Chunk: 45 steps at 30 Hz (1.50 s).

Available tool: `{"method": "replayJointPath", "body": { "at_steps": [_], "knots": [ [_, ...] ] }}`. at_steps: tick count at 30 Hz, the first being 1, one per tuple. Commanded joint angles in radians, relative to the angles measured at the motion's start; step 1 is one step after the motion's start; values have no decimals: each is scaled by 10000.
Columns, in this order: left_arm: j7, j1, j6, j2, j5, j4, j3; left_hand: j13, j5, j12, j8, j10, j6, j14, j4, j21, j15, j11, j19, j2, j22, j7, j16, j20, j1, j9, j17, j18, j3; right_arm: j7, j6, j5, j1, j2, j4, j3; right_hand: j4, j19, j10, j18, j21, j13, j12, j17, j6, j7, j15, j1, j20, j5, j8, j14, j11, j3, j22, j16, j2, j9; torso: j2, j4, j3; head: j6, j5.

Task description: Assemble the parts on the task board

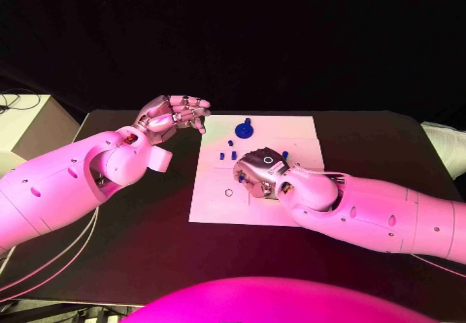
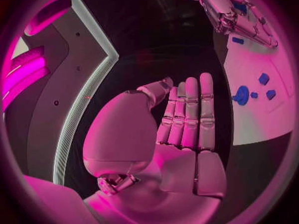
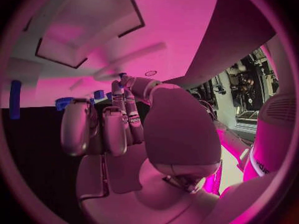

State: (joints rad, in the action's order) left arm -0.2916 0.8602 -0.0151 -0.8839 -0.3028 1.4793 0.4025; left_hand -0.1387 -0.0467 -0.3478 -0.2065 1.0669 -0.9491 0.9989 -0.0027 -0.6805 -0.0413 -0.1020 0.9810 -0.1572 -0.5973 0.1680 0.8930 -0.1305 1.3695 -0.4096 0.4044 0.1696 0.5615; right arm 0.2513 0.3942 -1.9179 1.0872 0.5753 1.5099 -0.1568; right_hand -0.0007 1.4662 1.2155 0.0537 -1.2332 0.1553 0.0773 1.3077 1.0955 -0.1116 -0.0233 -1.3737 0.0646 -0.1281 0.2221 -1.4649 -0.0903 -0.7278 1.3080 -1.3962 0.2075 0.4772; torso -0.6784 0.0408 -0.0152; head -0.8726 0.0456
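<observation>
Strong magenta light falls from above over the whole scene, tinting the flat white task board [image 1: 219, 202] and both arms. The matt black table [image 1: 136, 242] stays dim, and the background is black. Soft glare sits on the silver left hand [image 1: 175, 111]. Both wrist views bend straight edges towards their dark rims.

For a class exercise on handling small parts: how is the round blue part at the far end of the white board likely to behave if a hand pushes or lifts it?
The round blue part looks small and rigid, so probably light and stiff. Its rounded outline suggests it could roll or spin if nudged. The task board looks smooth, so the part may slide.
</observation>
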Motion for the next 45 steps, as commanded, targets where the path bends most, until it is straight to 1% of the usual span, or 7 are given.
{"method": "replayJointPath", "body": {
  "at_steps": [1,8,12,21,31,36,45],
  "knots": [
    [-53,-4,194,3,53,34,7,1,-35,50,31,10,14,43,4,48,-14,-80,49,22,9,84,-64,-18,75,12,10,124,-46,-14,-232,-110,-35,8,8,-28,-33,740,474,47,54,0,-4,24,54,-21,-70,48,-35,-33,37,-552,392,3,943,14,-39,14,15,-6,1,0,11],
    [-29,-3,208,-7,53,34,7,1,-35,50,31,10,14,43,4,48,-14,-80,49,22,9,84,-64,-18,75,12,10,124,-46,-153,52,24,-37,64,27,-38,154,671,-156,90,471,-232,-178,-236,-529,-168,116,659,70,0,-359,-477,175,341,753,187,514,-146,15,-10,-3,0,13],
    [-20,-3,216,-11,53,30,7,1,-35,50,31,10,14,43,4,48,-14,-80,49,22,9,84,-64,-18,75,12,10,124,-46,-187,337,59,-37,136,104,-40,248,613,-754,144,849,-428,-162,-432,-936,-23,199,838,133,154,-649,-421,67,644,568,318,791,-285,14,-4,-6,0,16],
    [13,-3,259,-9,53,16,7,-6,-34,79,40,20,9,43,5,67,-15,-80,50,27,20,83,-89,-23,83,16,23,126,-60,-87,1061,64,-37,285,236,-40,366,413,-1770,383,2362,-731,-63,-1051,-1383,36,279,430,264,224,-1090,-237,-73,1759,-214,750,660,-575,13,-9,-12,24,-5],
    [35,-4,293,2,53,-23,7,-6,-34,91,47,16,13,41,7,74,-18,-83,49,24,24,84,-97,-25,80,18,27,126,-66,0,1721,160,31,843,756,34,548,459,-1878,392,2399,-825,129,-1082,-1399,-5,281,167,288,156,-1190,-251,-73,2158,-273,758,560,-677,20,-22,-15,114,-68],
    [40,-4,302,-6,54,-25,6,-6,-34,91,47,16,13,41,7,74,-18,-83,49,24,24,84,-97,-25,80,18,27,126,-66,-29,1357,840,343,1369,1016,134,706,549,-1343,375,2246,-781,566,-1088,-1180,-44,220,68,255,73,-1148,-277,32,1912,-227,746,585,-720,27,-36,-12,215,-172],
    [29,-4,308,-33,55,-24,5,-8,-34,101,51,17,14,40,10,81,-20,-85,48,24,28,84,-105,-27,78,20,31,125,-73,-518,-807,2770,1262,2389,919,305,834,627,-1079,324,1936,-786,725,-939,-1171,-87,168,180,210,0,-1178,-332,95,1708,-82,628,768,-763,43,-48,-8,390,-347]
  ]
}}
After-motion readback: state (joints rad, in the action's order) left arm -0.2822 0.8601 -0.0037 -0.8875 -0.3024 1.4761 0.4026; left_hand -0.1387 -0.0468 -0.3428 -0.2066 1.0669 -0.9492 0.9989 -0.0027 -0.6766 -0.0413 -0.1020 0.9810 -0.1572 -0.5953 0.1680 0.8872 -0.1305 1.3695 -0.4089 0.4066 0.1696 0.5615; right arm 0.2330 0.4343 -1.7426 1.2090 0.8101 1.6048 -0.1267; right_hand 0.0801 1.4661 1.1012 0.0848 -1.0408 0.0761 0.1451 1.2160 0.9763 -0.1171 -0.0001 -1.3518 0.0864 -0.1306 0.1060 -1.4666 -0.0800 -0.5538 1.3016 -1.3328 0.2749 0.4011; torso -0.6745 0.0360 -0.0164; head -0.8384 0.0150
